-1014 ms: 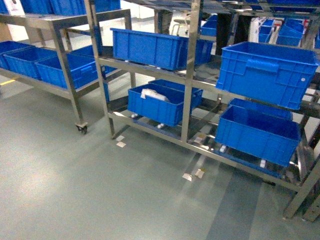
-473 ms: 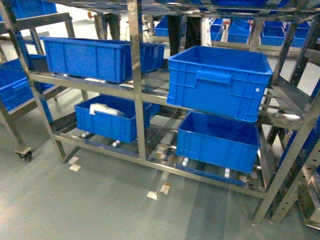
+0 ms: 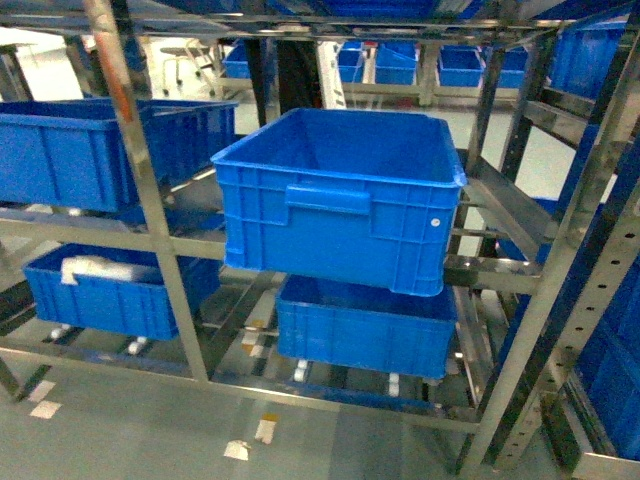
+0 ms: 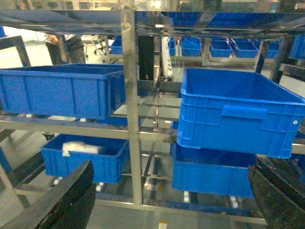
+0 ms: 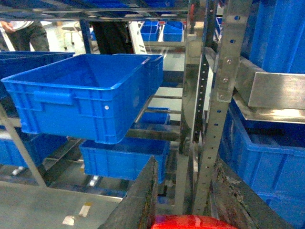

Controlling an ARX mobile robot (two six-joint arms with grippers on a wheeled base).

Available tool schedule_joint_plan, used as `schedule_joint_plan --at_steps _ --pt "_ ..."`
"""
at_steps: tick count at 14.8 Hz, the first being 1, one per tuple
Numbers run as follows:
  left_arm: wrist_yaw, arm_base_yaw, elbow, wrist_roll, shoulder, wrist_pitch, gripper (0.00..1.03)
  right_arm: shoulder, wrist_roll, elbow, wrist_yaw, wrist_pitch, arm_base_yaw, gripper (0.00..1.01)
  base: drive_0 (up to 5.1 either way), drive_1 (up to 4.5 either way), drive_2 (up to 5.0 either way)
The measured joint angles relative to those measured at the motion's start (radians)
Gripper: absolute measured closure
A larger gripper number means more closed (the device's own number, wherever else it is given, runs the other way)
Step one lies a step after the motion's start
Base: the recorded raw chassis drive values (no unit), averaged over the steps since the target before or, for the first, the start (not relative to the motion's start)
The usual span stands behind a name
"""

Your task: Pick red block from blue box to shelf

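Head view had the shelf (image 3: 165, 290) filling pretty much the whole frame, steel uprights and rails everywhere. A bright blue crate (image 3: 340, 195) sat tilted on the middle tier, dead centre, with another crate (image 3: 365, 325) right under it on the bottom tier. Off to the left a lower crate (image 3: 115, 290) had something white (image 3: 95, 268) lying in it. Bits of tape (image 3: 250, 440) were stuck on the grey floor (image 3: 120, 440) in front.

Neither gripper showed up in that view, and no turquoise box anywhere.

Left wrist cam showed the left gripper (image 4: 167, 200) with its dark fingers (image 4: 66, 195) spread wide at the bottom corners, nothing between them, pointed at the same crates.

Right wrist cam was the interesting one: the right gripper (image 5: 186, 210) had its two fingers (image 5: 138, 202) close together with the red block (image 5: 190, 222) pinched between them, just a glossy red sliver at the bottom edge. So the block was in the right gripper, near a perforated upright (image 5: 217, 105).
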Motion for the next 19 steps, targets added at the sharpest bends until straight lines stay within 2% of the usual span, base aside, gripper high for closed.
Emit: schedule_joint_plan --at_steps 4,15,19 --pt "0.000 0.000 0.000 0.000 0.000 0.000 0.05 0.000 0.000 0.000 0.000 0.000 0.000 0.73 -1.7 2.45 -5.8" --pt "0.000 0.000 0.000 0.000 0.000 -0.002 0.05 0.000 0.000 0.000 0.000 0.000 0.000 0.73 -1.7 -1.68 -1.7" --pt "0.000 -0.001 0.000 0.000 0.000 -0.002 0.05 0.000 0.000 0.000 0.001 0.000 0.000 0.73 0.0 0.00 0.0"
